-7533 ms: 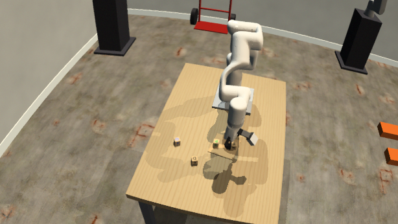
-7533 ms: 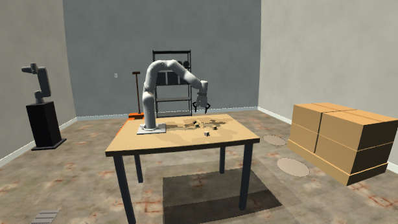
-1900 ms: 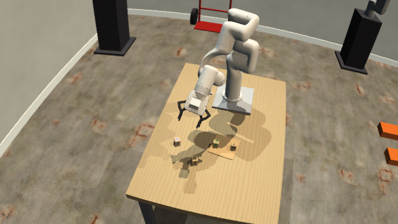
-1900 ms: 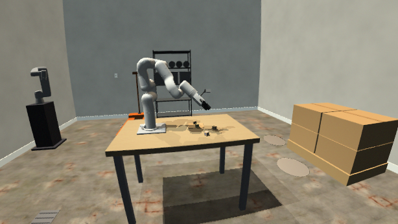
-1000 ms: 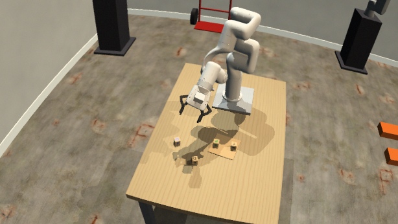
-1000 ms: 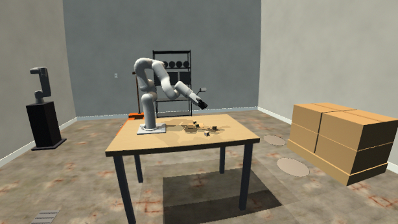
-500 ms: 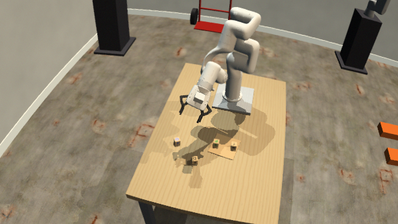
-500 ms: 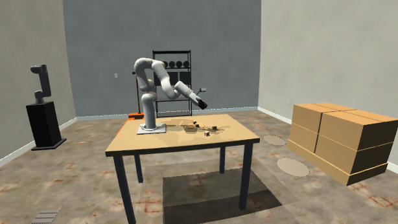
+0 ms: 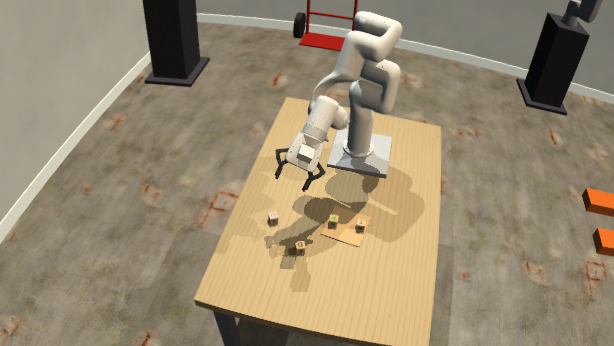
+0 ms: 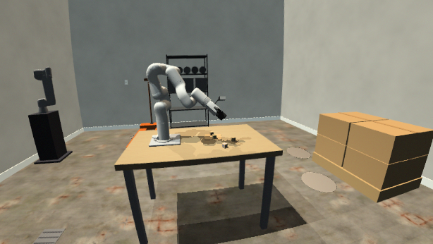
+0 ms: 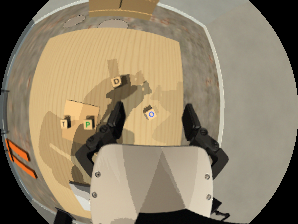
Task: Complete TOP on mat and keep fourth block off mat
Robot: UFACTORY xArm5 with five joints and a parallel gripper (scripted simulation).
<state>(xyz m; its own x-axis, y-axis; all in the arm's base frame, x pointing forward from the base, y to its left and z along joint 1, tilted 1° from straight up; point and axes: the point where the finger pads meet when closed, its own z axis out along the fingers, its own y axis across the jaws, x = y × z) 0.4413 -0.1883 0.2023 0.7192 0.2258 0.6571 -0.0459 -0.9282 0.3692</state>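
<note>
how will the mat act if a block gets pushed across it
The mat looks thin and flat, so it would probably slide or wrinkle rather than resist. Two blocks on it may pin it somewhat. It is likely light, so setting blocks down seems safer than pushing.

The arm's base plate (image 9: 381, 169) sits near one short edge of the table (image 9: 400, 300). Out toward the table's middle lies the mat (image 9: 350, 235), carrying two blocks (image 9: 333, 220) (image 9: 360, 227) side by side. Two more blocks (image 9: 273, 218) (image 9: 299, 246) lie off the mat on the table, nearer one long edge. The hand (image 9: 299, 175), spread wide, hangs above the table between base plate and blocks.
</note>
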